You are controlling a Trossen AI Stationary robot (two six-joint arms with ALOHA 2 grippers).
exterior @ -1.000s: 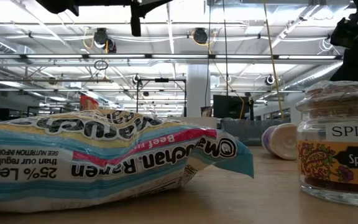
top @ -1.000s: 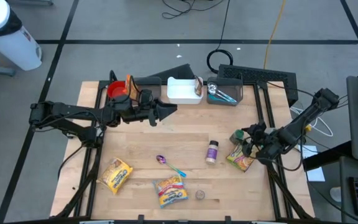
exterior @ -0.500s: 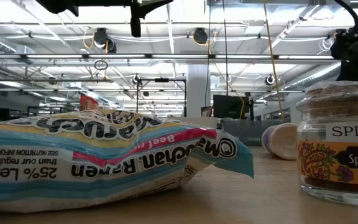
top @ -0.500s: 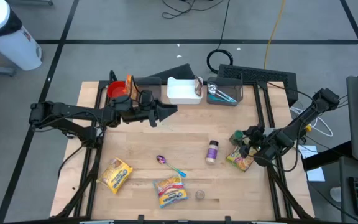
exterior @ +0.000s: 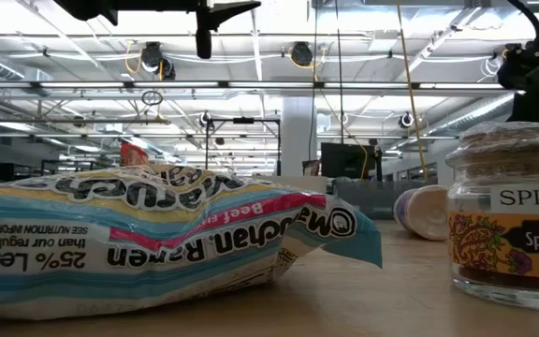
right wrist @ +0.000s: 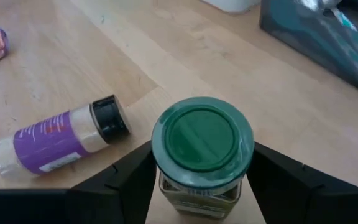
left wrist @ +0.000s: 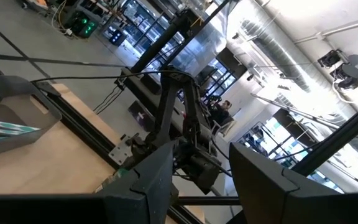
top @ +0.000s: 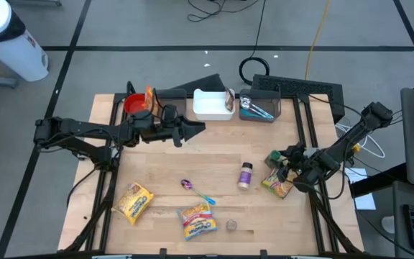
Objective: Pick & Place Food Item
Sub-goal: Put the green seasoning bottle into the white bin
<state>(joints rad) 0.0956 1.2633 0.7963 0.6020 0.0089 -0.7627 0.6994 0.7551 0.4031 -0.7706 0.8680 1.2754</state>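
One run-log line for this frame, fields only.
right gripper: fingers either side of green-lidded jar | left gripper: open, raised, empty | purple spice bottle: lying on table

Bare tabletop (top: 192,162) between arms

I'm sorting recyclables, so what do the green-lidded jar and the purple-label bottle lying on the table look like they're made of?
The green-lidded jar looks like clear glass or hard plastic, contents showing through, with a matte plastic lid. The purple-label bottle seems translucent plastic, with a glossy black cap and paper or film label.
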